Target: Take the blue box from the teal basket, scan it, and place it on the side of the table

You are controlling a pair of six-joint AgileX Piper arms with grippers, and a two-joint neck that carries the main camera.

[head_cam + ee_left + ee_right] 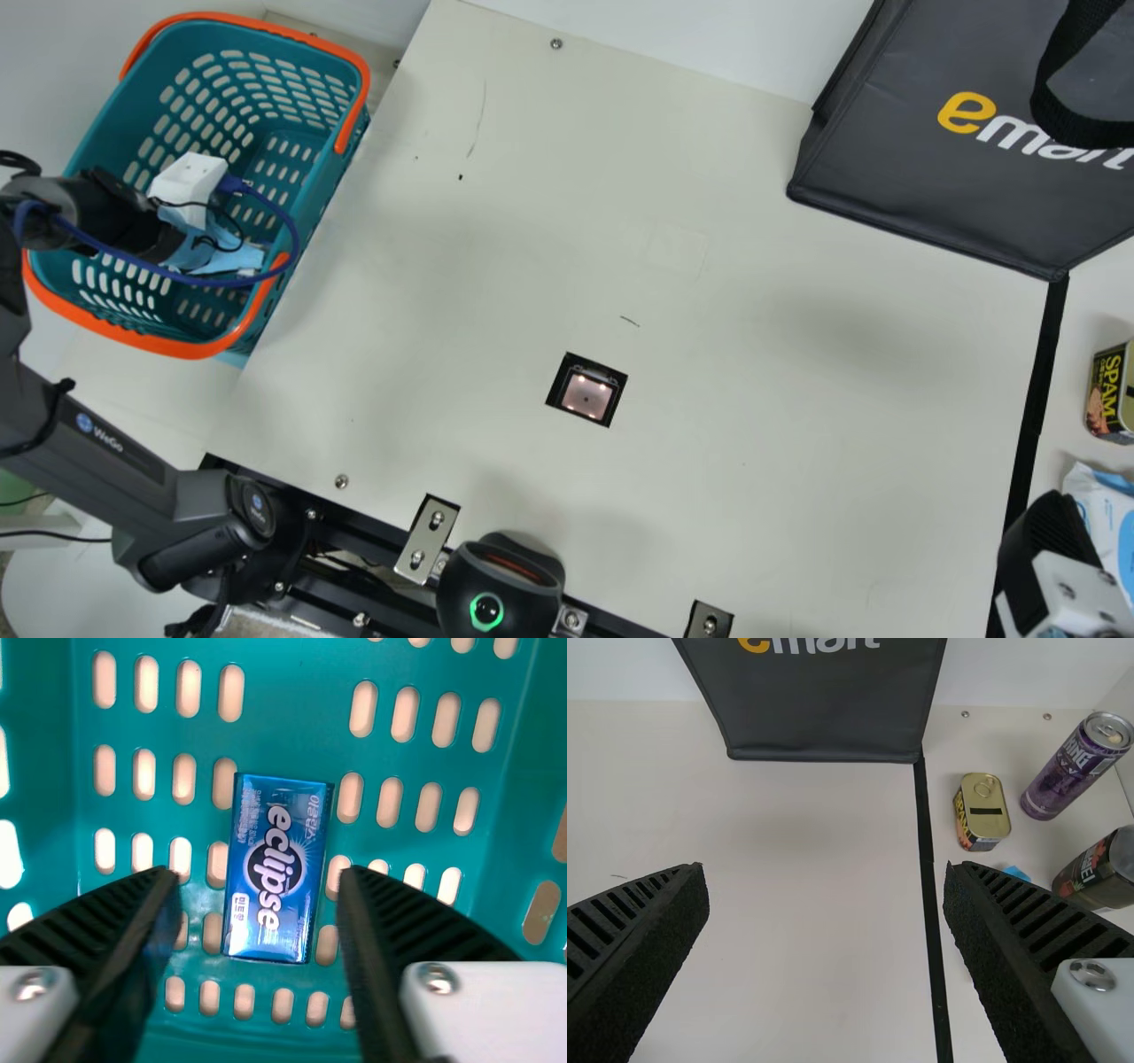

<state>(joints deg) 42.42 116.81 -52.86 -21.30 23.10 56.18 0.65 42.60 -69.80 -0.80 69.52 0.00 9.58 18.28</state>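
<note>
Left claw wide, nothing held; blue box on basket floor, just past the finger gap.
Teal basket surrounds the left claw; box lies flat, broad printed face toward the claw, lined up between the ribbed fingers, not gripped. Right claw also wide, nothing between its fingers, at the opposite side of the table from the left one. Scan window, lit, set in the tabletop between the two claws, well apart from both. Dark bag beyond the right claw, well apart; small tin also beyond it, across the black strip, with purple can farther out.
</note>
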